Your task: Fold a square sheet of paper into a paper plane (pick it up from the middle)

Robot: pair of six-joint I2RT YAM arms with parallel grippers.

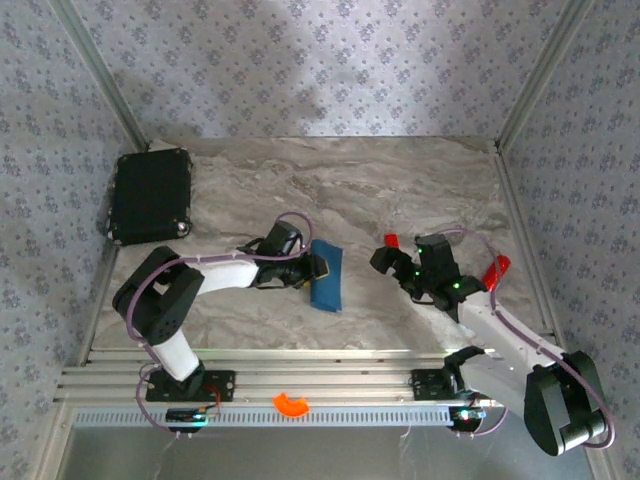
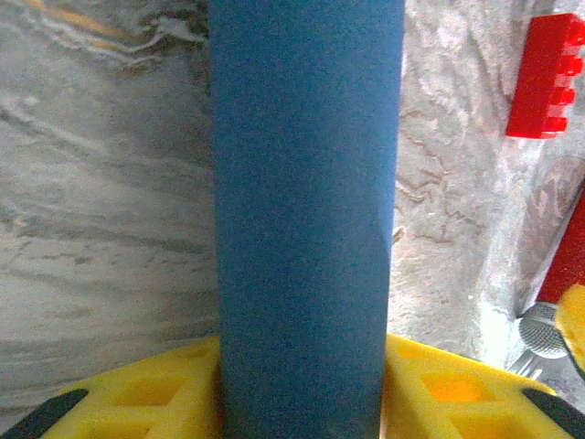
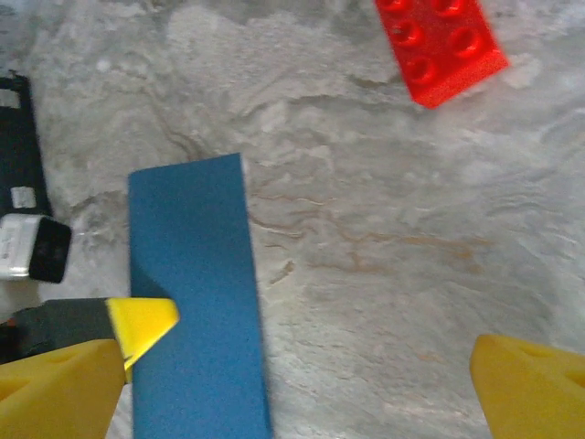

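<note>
Matte dark blue square sheet of paper (image 3: pixel 196 293), folded into a narrow smooth strip, lies on the veined grey desk (image 3: pixel 384 238). The left pincer (image 1: pixel 318 268) flanks it, grip unclear; the right pincer (image 3: pixel 297 389) is released.

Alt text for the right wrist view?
A folded strip of dark blue paper lies on the marble table, with the left gripper at its left edge. The right gripper is wide open, its yellow fingertips in the bottom corners. A red block sits top right.
</note>
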